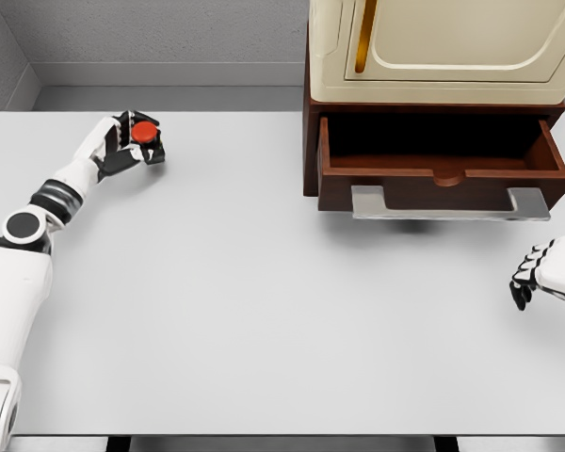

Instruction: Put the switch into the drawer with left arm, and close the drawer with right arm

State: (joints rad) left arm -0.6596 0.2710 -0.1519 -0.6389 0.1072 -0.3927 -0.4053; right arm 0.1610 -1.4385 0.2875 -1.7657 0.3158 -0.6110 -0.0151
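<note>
At the far left, the white left hand [122,143] with black finger joints has its fingers curled around the small black switch with a round red button [145,133], red cap facing up, held at or just above the pale grey tabletop [264,330]; whether it is lifted clear cannot be told. The step in hand appears to be carrying the switch to the drawer. To do it well, the grip should stay firm and level, the hand should rise enough to clear the front wall, travel far to its right, and release only once the switch sits over the dark interior.

Well to the right of that hand stands the open dark-brown wooden drawer [443,174] with a flat silver handle [449,203], under a cream cabinet with a brass-coloured trim [443,47]. Below and right of the drawer, the white right hand [535,273] rests near the table's edge, fingers loosely bent, holding nothing.

Count: one switch, one drawer, one cabinet, two hands.
</note>
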